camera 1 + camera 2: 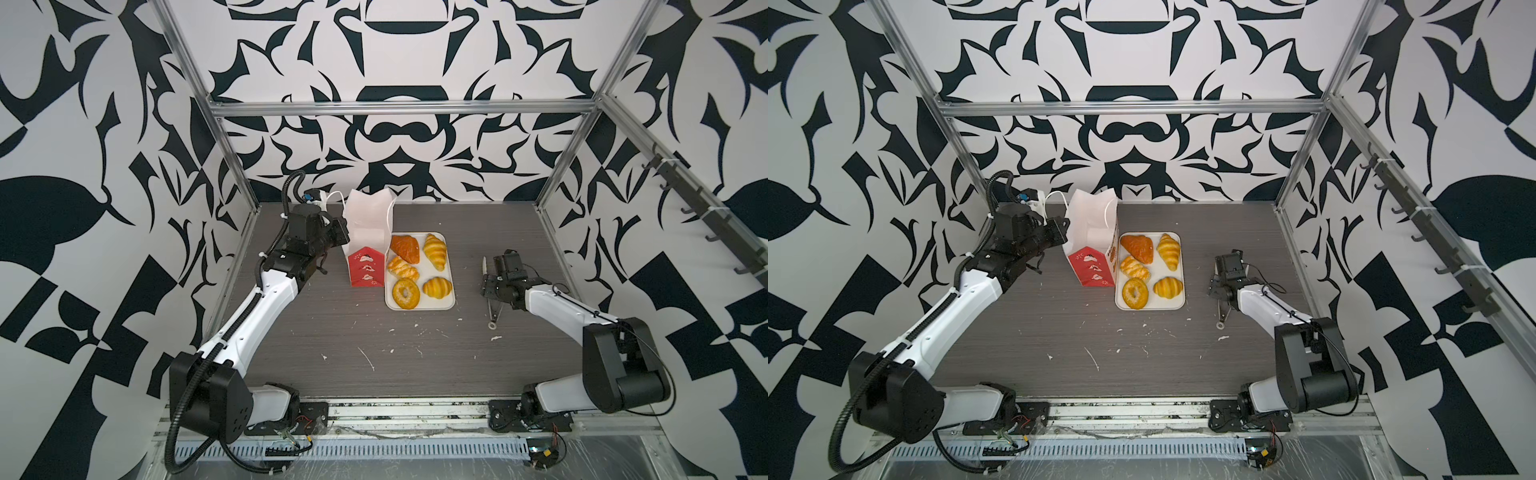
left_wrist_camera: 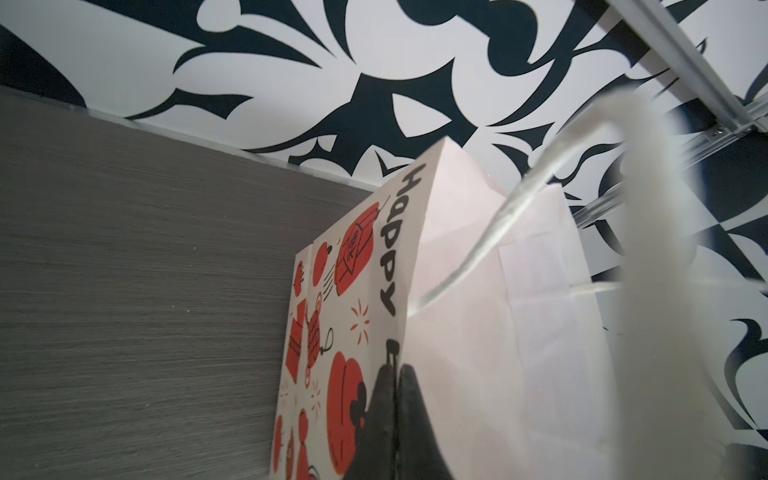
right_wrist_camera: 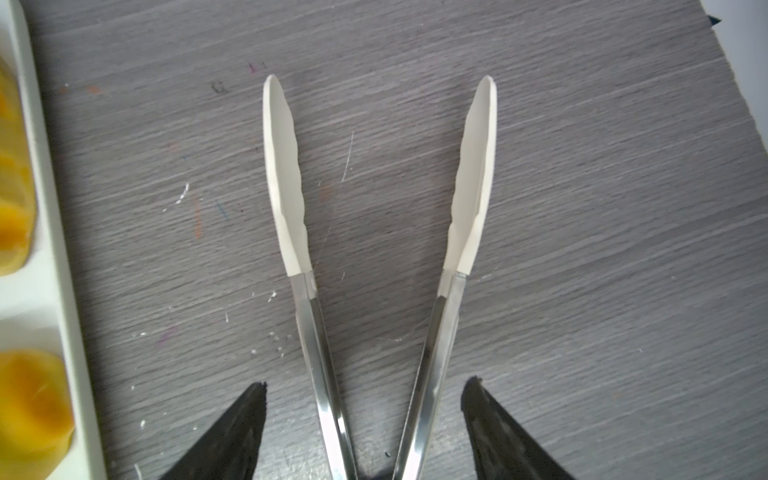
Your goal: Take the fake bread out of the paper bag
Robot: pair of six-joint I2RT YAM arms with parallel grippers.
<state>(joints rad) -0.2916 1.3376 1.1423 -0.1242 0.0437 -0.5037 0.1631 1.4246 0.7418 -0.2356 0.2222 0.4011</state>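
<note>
Red-faced paper bag [image 1: 365, 268] stands upright on the grey tabletop [image 1: 332, 340], mouth open w/ white inside showing, in both top views. Its R side is just beside the tray's [image 1: 419, 308] L edge; can't tell if they touch.

Bread [image 1: 1168, 251] is all on the tray, 5 pcs:
- brown triangle [image 1: 406, 248] at far L
- croissant [image 1: 434, 250] at far R
- twist [image 1: 402, 267] at mid L
- bagel [image 1: 405, 293] at near L
- 2nd croissant [image 1: 437, 287] at near R

Pcs lie close; triangle and twist look to be touching.

L hand [image 2: 398, 374] is pinched together on the bag's wall near the rim, on the side away from the tray. L wrist view shows both black fingers [image 2: 384, 399] pressed on the paper edge, printed face on one side, plain white inside on the other. White cord handle [image 2: 648, 174] loops up past the lens, blurred.

R hand [image 3: 366, 381] sits well R of the tray, low over the tabletop. Its fingers [image 3: 237, 436] stand apart w/ tongs [image 3: 320, 374] running betw them. A gap shows betw each finger and the steel arm next to it, so no squeeze seen. Tongs are spread, white tips [image 3: 286, 178] apart, pointing to the far side. Hinge end w/ ring [image 1: 492, 325] trails toward the near edge in a top view. Tray rim and 2 yellow pcs show at the edge of the R wrist view.
</note>
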